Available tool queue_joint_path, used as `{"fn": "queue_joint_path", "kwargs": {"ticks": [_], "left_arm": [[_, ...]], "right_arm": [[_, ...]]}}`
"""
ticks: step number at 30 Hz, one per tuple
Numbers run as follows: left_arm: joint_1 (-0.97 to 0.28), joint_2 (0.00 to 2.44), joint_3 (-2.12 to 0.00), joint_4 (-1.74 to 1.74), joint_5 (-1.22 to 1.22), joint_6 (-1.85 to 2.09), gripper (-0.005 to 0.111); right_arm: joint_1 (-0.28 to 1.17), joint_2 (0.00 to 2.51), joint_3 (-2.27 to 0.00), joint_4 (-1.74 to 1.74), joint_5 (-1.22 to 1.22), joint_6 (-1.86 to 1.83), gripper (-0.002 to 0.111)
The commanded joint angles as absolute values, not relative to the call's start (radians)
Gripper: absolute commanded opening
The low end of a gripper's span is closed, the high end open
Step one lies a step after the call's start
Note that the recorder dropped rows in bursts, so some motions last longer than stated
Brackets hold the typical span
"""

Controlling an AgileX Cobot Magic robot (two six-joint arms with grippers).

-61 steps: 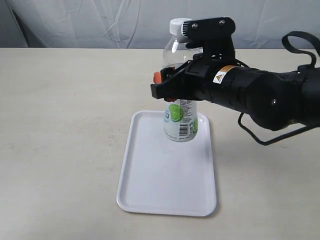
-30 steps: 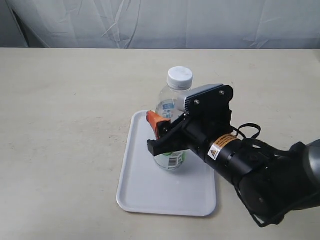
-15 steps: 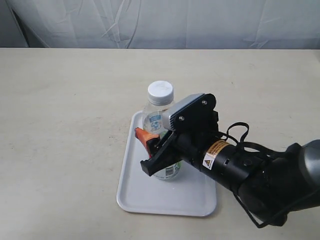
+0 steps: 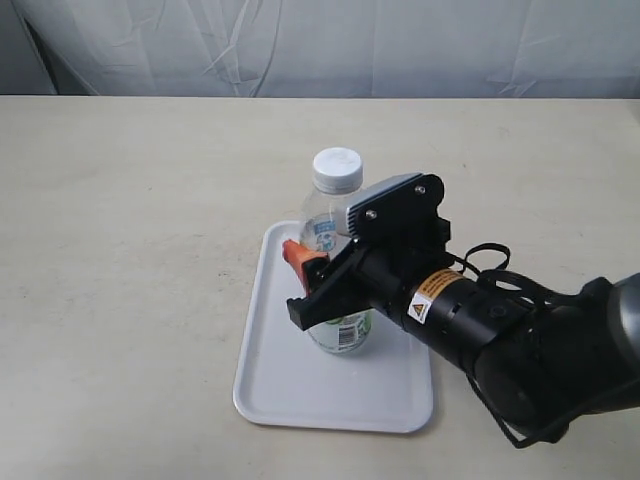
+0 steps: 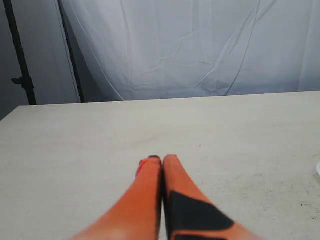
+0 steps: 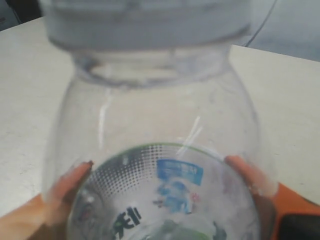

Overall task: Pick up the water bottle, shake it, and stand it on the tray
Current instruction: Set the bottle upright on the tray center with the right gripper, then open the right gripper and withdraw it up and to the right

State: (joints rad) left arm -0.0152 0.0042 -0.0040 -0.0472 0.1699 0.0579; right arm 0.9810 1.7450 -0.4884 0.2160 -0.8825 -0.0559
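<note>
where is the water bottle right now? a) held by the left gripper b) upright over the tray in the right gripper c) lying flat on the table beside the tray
b: the water bottle stands upright, base down at the tray, with the right gripper shut around its middle; the left gripper is shut on nothing.

beige table (image 4: pixel 130 250), white backdrop curtain (image 4: pixel 300 45)

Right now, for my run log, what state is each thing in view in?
water bottle: upright, capped, gripped at the body, base on or just over the tray.
tray: flat on the table, right way up.
right pincer: shut on the water bottle.
left pincer: shut, empty.
</note>
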Motion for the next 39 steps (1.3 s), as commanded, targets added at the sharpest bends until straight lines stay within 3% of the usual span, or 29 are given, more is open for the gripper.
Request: {"fn": "queue_joint_path", "kwargs": {"ticks": [1,6,19,31,39], "left_arm": [[-0.022,0.0,0.0,-0.047,0.163,0.055,0.002],[-0.022,0.0,0.0,-0.047,0.163,0.055,0.002],[-0.022,0.0,0.0,-0.047,0.163,0.055,0.002],[-0.022,0.0,0.0,-0.047,0.163,0.055,0.002],[-0.022,0.0,0.0,-0.047,0.163,0.055,0.002]], "right_arm": [[0.978,1.729,-0.493,0.211,-0.89,-0.064,0.073],[0.978,1.729,-0.493,0.173,-0.868,-0.105,0.104],[0.978,1.698,-0.495,0.23,-0.943,-0.142,0.104],[0.978,1.448,-0.495,0.248,-0.996,-0.167,0.104],[0.978,1.266,-0.52,0.248,-0.834,-0.224,0.104]]}}
